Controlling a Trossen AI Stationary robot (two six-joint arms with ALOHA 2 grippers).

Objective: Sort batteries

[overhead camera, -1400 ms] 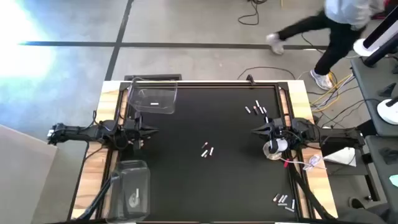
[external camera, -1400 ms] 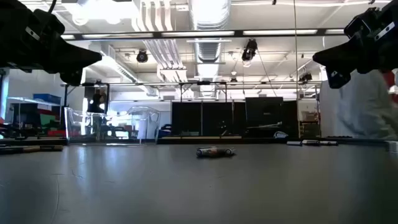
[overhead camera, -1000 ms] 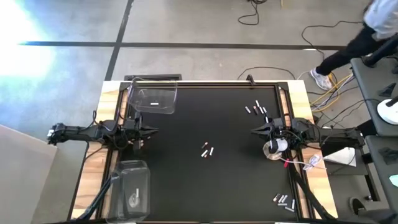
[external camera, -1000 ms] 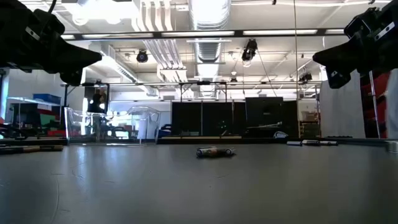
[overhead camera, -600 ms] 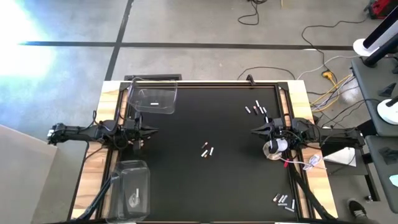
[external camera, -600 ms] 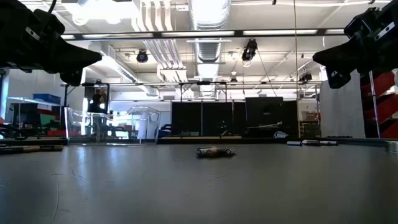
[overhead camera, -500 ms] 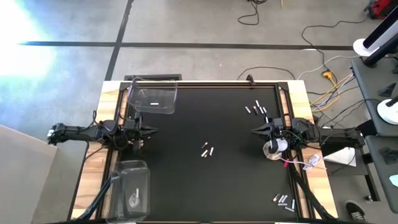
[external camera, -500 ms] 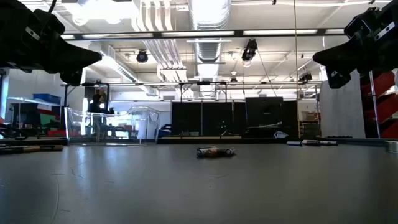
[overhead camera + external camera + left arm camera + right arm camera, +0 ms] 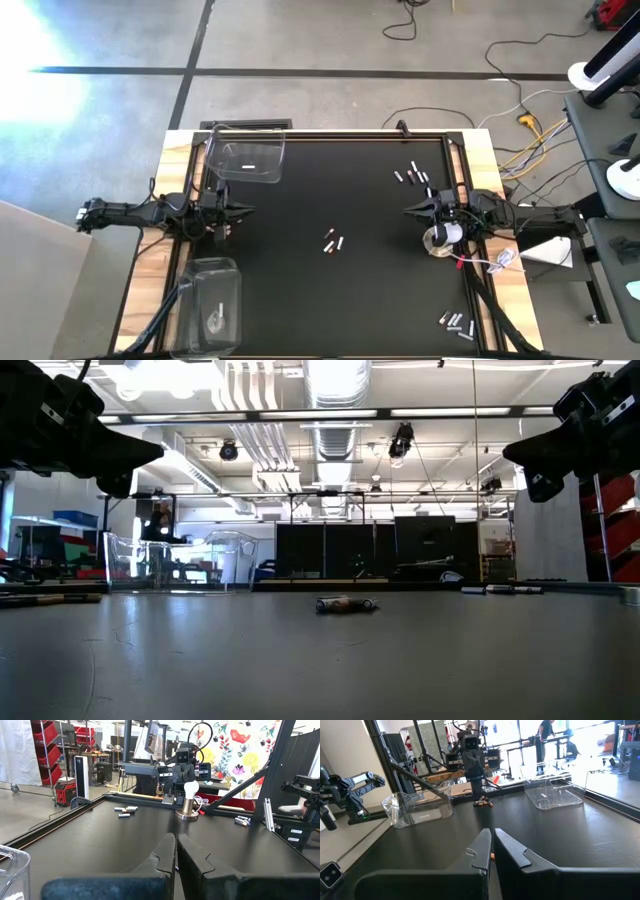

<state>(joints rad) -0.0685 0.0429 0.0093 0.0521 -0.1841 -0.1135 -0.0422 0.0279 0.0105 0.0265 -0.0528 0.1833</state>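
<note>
From above, both arms wait at the surface's (image 9: 300,290) sides, left gripper (image 9: 243,210) and right gripper (image 9: 411,210) with fingers together and empty, batteries (image 9: 334,242) lying mid-surface between them; at table height that pair (image 9: 344,603) lies flat, so open wide and descend squarely.

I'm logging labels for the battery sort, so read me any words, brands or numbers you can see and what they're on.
No text can be read anywhere.
batteries: any markings are too small to read.
clear bins: no label shows.
floral poster: flower pictures only, no words.
</note>
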